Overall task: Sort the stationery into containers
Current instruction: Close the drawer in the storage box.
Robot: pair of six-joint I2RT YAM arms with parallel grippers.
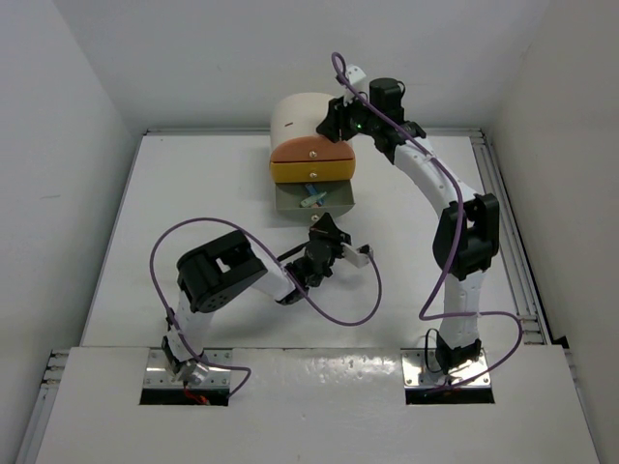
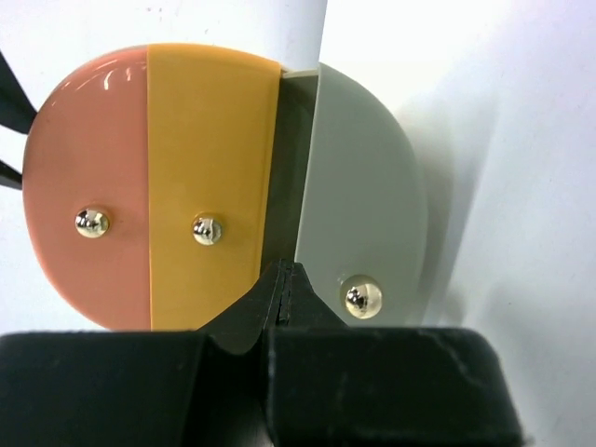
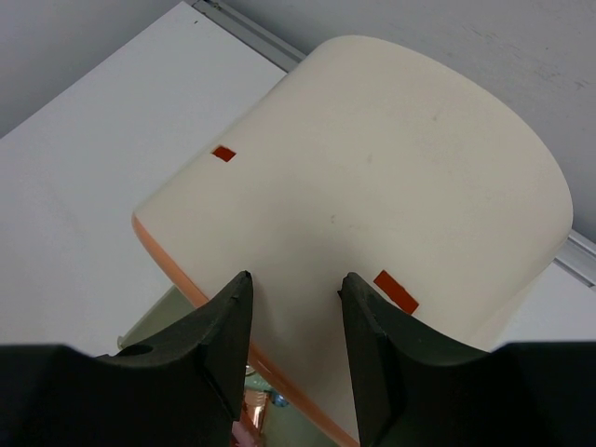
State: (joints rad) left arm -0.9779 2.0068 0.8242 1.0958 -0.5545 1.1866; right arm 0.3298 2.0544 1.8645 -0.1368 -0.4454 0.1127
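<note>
The cream arch-topped cabinet [image 1: 298, 118] stands at the back of the table. Its peach drawer [image 1: 311, 151] and orange-yellow drawer [image 1: 311, 172] are closed. A grey-green bottom drawer [image 1: 315, 200] is pulled out, with blue and tan stationery pieces [image 1: 310, 199] inside. My left gripper [image 1: 326, 226] is shut and empty, just in front of the grey drawer. In the left wrist view the left gripper [image 2: 284, 276] sits between the orange-yellow front [image 2: 210, 149] and the grey front [image 2: 365, 205]. My right gripper [image 3: 296, 281] is open over the cabinet's top [image 3: 372, 158], at its front edge.
Round metal knobs show on the peach [image 2: 91, 223], orange-yellow [image 2: 206, 229] and grey [image 2: 362, 297] fronts. Two red tape marks [image 3: 396, 291] are on the cabinet top. Purple cables [image 1: 358, 304] loop over the table by the left arm. White walls enclose the table.
</note>
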